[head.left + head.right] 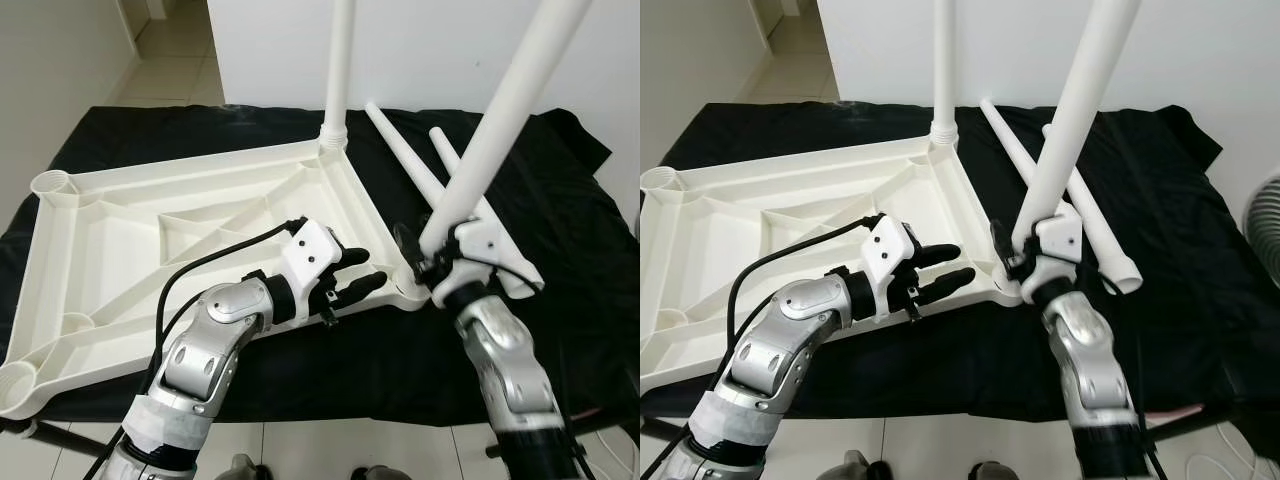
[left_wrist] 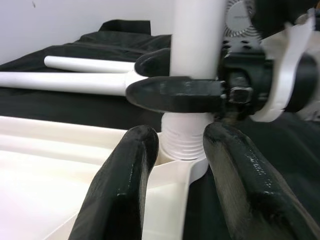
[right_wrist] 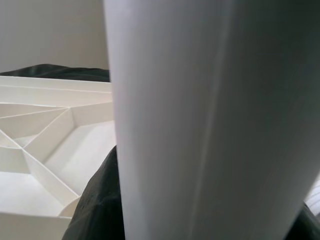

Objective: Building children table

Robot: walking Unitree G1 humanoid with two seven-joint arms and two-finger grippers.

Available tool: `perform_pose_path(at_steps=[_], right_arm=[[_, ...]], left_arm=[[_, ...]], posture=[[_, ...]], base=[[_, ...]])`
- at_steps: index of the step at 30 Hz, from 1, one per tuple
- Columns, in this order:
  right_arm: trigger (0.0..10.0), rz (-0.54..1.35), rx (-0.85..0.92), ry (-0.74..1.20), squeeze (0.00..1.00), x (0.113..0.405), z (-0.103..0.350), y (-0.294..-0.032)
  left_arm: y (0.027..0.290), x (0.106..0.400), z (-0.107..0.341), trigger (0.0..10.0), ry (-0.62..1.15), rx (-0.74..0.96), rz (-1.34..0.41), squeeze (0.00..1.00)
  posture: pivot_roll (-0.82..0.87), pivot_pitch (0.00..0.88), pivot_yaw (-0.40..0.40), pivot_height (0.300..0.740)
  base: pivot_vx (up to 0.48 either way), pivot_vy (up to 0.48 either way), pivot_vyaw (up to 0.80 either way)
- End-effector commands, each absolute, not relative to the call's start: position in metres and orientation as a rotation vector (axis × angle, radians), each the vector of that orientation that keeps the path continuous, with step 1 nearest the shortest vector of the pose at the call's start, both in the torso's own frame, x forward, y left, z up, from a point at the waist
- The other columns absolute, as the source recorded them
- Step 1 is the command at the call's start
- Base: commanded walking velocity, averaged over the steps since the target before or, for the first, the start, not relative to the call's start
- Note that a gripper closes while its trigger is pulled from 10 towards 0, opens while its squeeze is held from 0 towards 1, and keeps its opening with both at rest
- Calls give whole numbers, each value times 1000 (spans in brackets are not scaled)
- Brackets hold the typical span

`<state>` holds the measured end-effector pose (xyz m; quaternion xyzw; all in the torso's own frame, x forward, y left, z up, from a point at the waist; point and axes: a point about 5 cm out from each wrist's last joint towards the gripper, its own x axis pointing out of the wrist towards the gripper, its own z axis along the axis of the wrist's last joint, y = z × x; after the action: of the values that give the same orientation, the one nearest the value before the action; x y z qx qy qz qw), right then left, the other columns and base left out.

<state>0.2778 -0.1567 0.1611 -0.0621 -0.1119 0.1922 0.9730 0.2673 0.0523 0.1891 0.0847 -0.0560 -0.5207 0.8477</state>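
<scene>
The right gripper (image 1: 432, 262) is closed around a white table leg (image 1: 497, 128) near its lower threaded end, above the corner socket of the upturned tabletop (image 1: 180, 250). The leg looks light, stiff and smooth, so holding low seems best. The left gripper (image 1: 362, 272), fingers apart, waits just beside this corner.
</scene>
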Motion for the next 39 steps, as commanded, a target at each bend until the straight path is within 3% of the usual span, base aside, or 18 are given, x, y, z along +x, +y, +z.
perform_pose_path(at_steps=[1, 10, 26, 39], right_arm=[[10000, 432, -139, -152, 0, 273, 144, -152], [10000, 512, -185, -123, 0, 265, 135, -151], [10000, 473, 12, 51, 0, 279, 126, -154], [10000, 498, 22, 93, 0, 286, 131, -149]], left_arm=[[55, 270, 193, 10000, -130, 186, -1025, 0], [53, 270, 194, 10000, -131, 184, -1034, 0], [55, 271, 196, 10000, -142, 188, -1029, 0], [54, 270, 196, 10000, -144, 186, -1029, 0]], posture=[[-111, 86, 31, 740], [-120, 96, 38, 740], [-114, 92, 39, 740], [-112, 87, 34, 740]], base=[[0, 0, 0], [0, 0, 0], [0, 0, 0], [0, 0, 0]])
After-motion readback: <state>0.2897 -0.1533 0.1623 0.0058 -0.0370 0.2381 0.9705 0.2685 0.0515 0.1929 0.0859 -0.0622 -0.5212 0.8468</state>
